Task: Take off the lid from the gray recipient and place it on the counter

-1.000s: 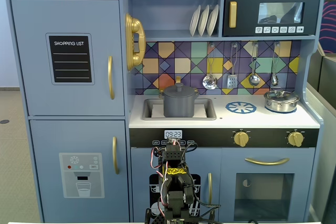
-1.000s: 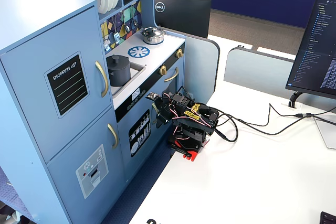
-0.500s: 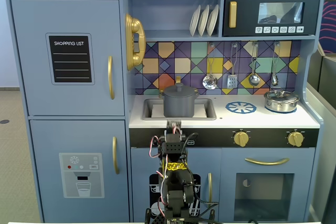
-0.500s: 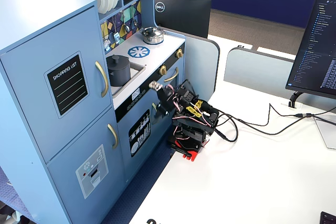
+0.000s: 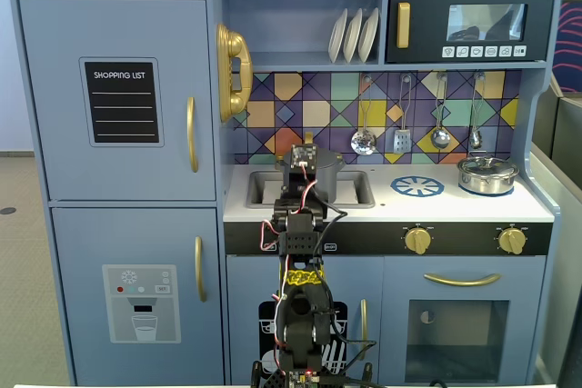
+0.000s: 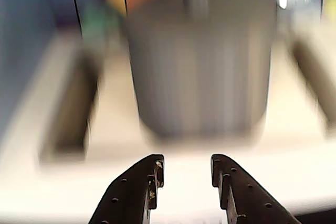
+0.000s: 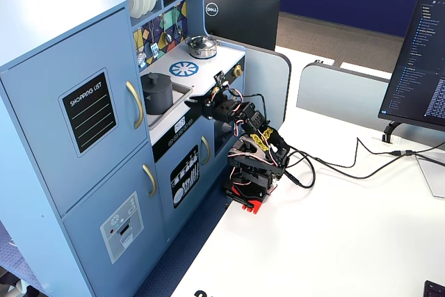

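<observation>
Reaching up and forward from a base on the white table (image 7: 361, 241), forearm levelled at the counter's front edge, cables looping back. Gripper (image 6: 185, 169) apart and empty – two dark fingers (image 6: 137, 187) at the bottom of the wrist view with a clear gap, hovering over the white counter (image 6: 173, 156) just short of the sink recess (image 7: 182, 90). Straight ahead, near but not touching, the gray recipient (image 6: 202, 66) standing upright in the sink recess, blurred in the wrist view. Lid (image 7: 156, 77) on top of it, seen in a fixed view. Farther along the counter – a blue burner ring (image 5: 417, 186), then a shiny silver pot (image 5: 486, 174) by the backsplash.
</observation>
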